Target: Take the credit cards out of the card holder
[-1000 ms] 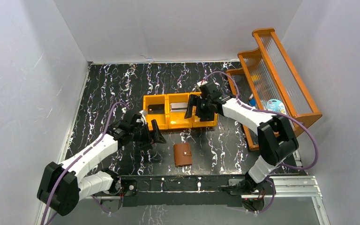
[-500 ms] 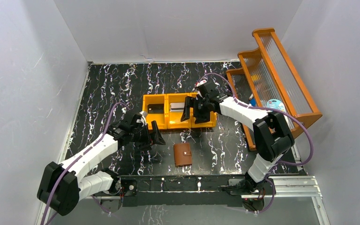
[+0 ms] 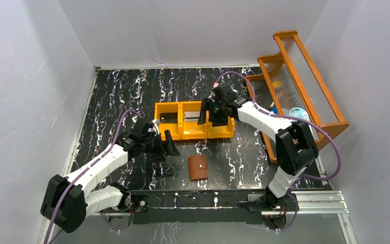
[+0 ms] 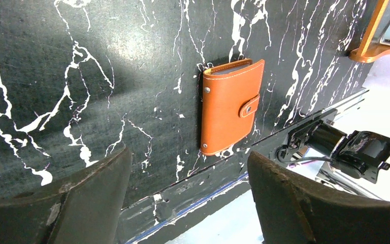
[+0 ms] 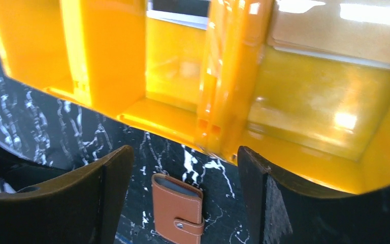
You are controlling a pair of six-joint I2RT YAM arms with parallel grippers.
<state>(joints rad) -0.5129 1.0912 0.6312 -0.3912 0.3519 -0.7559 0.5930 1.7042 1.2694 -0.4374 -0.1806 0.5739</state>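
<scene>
Behind the closed card holder (image 3: 198,167), orange tray (image 3: 193,135) beneath right pincer (image 3: 209,114)

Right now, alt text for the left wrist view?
A closed brown leather bifold wallet, snap tab fastened, lies flat on the black white-veined table, untouched. The open left tool frames the bottom edge with two dark fingers, short of it.

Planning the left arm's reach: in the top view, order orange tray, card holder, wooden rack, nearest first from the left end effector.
1. Orange tray, just beyond the left end effector.
2. Card holder, near-right of it.
3. Wooden rack, far right.
</scene>
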